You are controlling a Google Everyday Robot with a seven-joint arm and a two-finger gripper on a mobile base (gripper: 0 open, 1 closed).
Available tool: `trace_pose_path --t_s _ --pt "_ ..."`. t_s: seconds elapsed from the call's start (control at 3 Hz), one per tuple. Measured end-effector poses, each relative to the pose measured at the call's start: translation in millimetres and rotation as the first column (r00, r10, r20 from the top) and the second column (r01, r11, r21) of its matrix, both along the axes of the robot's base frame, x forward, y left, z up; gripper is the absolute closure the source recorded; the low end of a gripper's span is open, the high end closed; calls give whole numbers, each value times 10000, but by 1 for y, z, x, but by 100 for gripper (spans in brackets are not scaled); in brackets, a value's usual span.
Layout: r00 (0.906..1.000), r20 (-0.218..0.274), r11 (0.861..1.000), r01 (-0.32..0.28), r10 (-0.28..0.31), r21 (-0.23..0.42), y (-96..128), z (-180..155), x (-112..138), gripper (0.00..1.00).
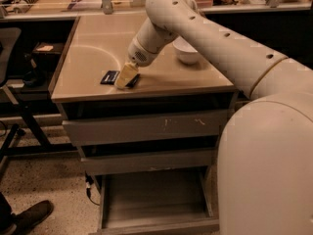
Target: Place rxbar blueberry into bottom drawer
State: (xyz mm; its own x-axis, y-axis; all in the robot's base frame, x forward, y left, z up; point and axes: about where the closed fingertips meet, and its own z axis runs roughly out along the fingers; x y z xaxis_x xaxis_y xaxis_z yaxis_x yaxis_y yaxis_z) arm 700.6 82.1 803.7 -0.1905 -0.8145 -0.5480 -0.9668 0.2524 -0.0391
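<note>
Now end effector point(126, 76) at rxbar blueberry point(109, 77) on cabinet top — grip state unclear; bottom drawer point(156, 199) open.

You can see a white bowl point(187, 50) on the tabletop point(93, 38), behind the gripper point(126, 77), which is low near the front edge. A brown shoe point(29, 214) rests on the speckled floor point(49, 180).

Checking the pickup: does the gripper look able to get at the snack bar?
Probably yes: the gripper is down at the snack bar on the cabinet top, and the bowl sits well aside.
</note>
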Motion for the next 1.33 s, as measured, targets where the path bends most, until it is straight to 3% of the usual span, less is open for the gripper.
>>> trace_pose_path --t_s 0.33,1.33 --pt "10000 -2 10000 -1 1 0 0 0 0 100" --pt "10000 -2 10000 0 0 0 0 13 0 100"
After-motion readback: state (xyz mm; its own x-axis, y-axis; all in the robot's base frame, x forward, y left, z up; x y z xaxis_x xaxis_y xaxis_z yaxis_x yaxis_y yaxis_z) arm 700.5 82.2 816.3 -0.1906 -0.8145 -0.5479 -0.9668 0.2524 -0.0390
